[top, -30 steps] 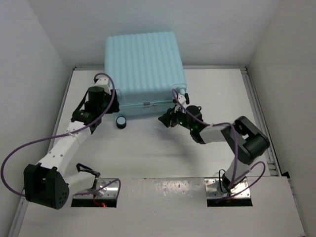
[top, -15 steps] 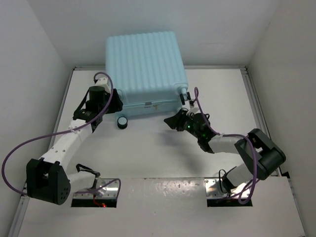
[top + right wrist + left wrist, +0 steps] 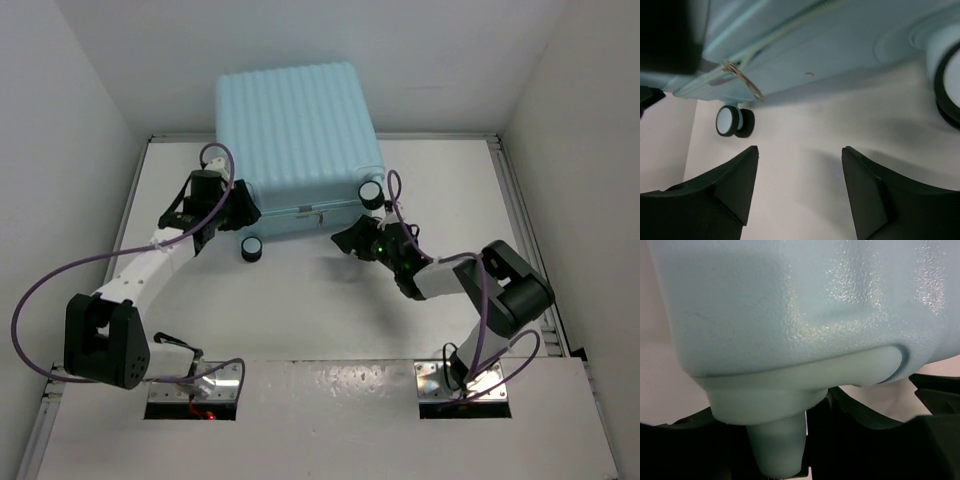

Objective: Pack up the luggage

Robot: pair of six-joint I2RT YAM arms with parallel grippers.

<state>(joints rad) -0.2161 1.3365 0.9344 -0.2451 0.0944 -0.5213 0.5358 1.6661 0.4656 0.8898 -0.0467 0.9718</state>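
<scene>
Two pincers, both mine, reach over the white table (image 3: pixel 300 310) toward the luggage (image 3: pixel 295 130). My right pincer (image 3: pixel 800 160) stands wide. Its dark, wedge-shaped fingers (image 3: pixel 730 190) are well apart with only bare table between them, holding nothing, just short of the case's near edge. My left pincer (image 3: pixel 228 210) sits at the case's near left corner. That corner fills its wrist view, and I cannot tell whether the jaws clamp it or only flank it.

The luggage lies closed at the far middle of the table, broad side up, and it is the largest thing in view. It is a pale aqua hard shell with rounded corners. Up close the plastic is finely pebbled with a faint sheen. A smooth, paler wheel stem (image 3: pixel 777 450) juts from the corner housing. Near its left corner a small wheel (image 3: pixel 732 121) with a white hub and black tyre rests on the table, and another wheel (image 3: pixel 371 192) shows at the right corner. A thin metallic zip pull (image 3: pixel 742 77) hangs from the near seam. Farther back, parallel ribs run along the lid.
</scene>
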